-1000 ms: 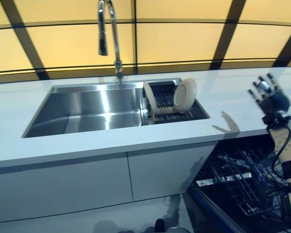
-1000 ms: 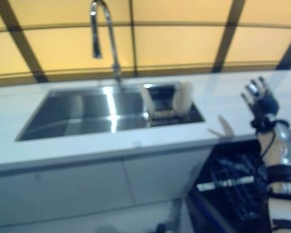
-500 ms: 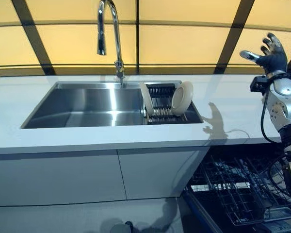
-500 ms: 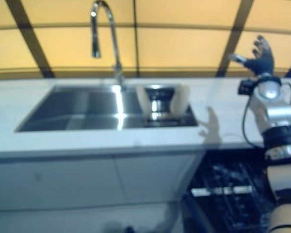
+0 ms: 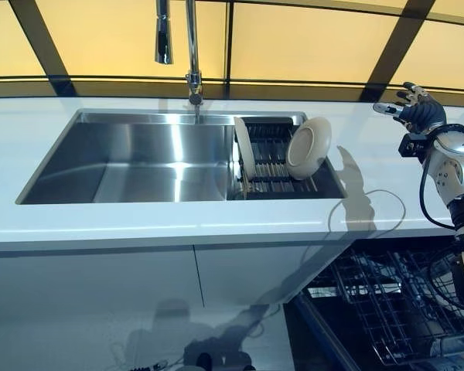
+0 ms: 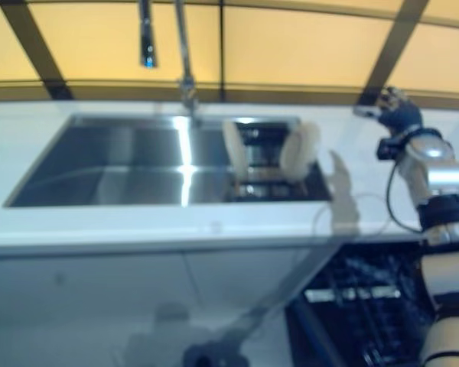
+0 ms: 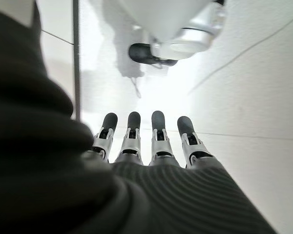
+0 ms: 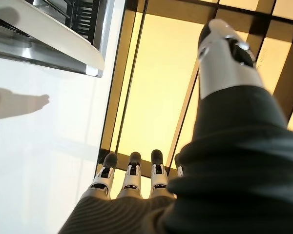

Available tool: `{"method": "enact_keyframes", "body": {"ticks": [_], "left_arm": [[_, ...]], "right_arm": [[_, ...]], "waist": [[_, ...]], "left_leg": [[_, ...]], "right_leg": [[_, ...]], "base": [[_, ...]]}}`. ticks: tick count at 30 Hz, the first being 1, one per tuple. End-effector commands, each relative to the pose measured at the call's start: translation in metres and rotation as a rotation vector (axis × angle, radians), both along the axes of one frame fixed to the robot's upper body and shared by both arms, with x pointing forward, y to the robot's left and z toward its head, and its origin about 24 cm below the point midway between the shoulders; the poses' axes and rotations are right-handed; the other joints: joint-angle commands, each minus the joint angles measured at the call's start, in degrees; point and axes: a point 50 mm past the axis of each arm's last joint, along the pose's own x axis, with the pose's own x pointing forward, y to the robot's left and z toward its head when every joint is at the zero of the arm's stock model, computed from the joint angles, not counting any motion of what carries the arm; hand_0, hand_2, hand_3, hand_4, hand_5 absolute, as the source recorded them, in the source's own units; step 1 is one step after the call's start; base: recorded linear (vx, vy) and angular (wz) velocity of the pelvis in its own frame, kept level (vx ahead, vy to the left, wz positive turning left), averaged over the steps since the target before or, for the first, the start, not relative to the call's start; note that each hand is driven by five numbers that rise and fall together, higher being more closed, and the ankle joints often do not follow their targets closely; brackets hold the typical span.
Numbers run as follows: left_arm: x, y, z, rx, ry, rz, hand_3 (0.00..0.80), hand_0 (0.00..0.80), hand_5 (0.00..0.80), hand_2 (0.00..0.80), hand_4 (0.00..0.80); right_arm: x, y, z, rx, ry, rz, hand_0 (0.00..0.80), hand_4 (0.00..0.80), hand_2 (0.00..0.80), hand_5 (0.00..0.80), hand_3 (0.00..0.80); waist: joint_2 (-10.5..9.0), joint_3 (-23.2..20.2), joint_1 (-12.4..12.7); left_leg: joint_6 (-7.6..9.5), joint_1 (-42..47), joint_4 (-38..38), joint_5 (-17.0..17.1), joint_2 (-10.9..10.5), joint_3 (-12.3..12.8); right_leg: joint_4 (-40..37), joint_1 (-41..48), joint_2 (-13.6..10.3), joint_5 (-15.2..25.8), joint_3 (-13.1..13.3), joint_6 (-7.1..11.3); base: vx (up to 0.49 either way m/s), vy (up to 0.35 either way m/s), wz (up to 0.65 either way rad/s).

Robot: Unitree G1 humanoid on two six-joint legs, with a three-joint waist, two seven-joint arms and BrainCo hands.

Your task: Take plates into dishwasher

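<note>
— Two plates in sight, both standing on edge in the dark rack at one end of the steel sink. One is thin and nearly upright at the rack's sink side; the other, rounder one leans at the far end of the rack.

— Where do they sit from your fingers?

— Well apart from my right hand. It hangs above the white counter, beyond the rack's outer end, fingers straight and spread, thumb out, holding nothing. The plates lie across bare counter from my fingertips, toward the sink.

— And the left hand?

— My left hand shows clearly only in its own wrist view: fingers straight in a row, empty, pointing down at a pale floor. No plate near it.

— The dishwasher?

— Its door is open below the counter, under my right arm. The wire rack is pulled out; I can make out no plates in it.

— Anything else by the sink?

— A tall faucet rises behind the basin, against amber wall panels with dark bars.
</note>
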Motion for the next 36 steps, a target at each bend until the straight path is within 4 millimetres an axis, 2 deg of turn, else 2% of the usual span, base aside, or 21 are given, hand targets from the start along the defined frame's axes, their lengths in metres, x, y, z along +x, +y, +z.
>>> {"method": "enact_keyframes", "body": {"ticks": [1, 8, 14, 23, 36], "left_arm": [[-0.014, 0.011, 0.001, 0.038, 0.058, -0.056, 0.0, 0.0, 0.0, 0.0, 0.0], [0.004, 0.011, 0.004, 0.011, -0.015, -0.012, 0.0, 0.0, 0.0, 0.0, 0.0], [0.007, 0.009, 0.004, -0.002, -0.043, -0.003, 0.0, 0.0, 0.0, 0.0, 0.0], [0.008, 0.008, 0.004, -0.02, -0.068, 0.039, 0.0, 0.0, 0.0, 0.0, 0.0], [0.014, 0.005, 0.004, -0.035, -0.092, 0.042, 0.0, 0.0, 0.0, 0.0, 0.0]], "right_arm": [[-0.002, -0.003, 0.044, -0.072, -0.098, -0.047, 0.0, 0.0, 0.0, 0.0, 0.0], [-0.002, 0.004, 0.058, -0.086, -0.147, -0.051, 0.0, 0.0, 0.0, 0.0, 0.0], [-0.002, 0.005, 0.067, -0.08, -0.169, -0.061, 0.0, 0.0, 0.0, 0.0, 0.0], [-0.001, 0.005, 0.069, -0.081, -0.146, -0.022, 0.0, 0.0, 0.0, 0.0, 0.0], [0.006, 0.026, 0.073, -0.071, -0.166, 0.028, 0.0, 0.0, 0.0, 0.0, 0.0]], "waist": [[-2.42, -2.65, 1.7], [-1.68, 0.43, 1.6], [-1.35, 1.65, 1.66], [-0.88, 2.69, 1.97], [-0.35, 4.22, 2.0]], "left_leg": [[-2.51, -1.51, -0.25, -0.43, 1.85, -0.94], [-2.96, -5.14, -0.25, 0.64, 2.07, -1.65], [-3.24, -6.56, -0.25, 1.15, 2.31, -1.61], [-3.47, -7.49, -0.25, 1.42, 2.33, -2.15], [-3.75, -8.74, -0.25, 1.84, 2.38, -2.58]], "right_leg": [[-0.89, -3.36, -7.6, 7.08, 1.46, 8.66], [-0.96, -6.71, -7.54, 7.63, 1.86, 8.75], [-0.96, -7.91, -7.39, 7.69, 1.83, 8.55], [-0.96, -8.49, -7.48, 7.55, 1.63, 8.38], [-0.96, -9.46, -7.59, 7.46, 1.55, 8.16]], "base": [[0.061, -0.016, -0.01], [-0.072, -0.014, 0.0], [-0.043, -0.019, 0.0], [-0.014, -0.01, 0.03], [-0.017, -0.003, 0.0]]}}
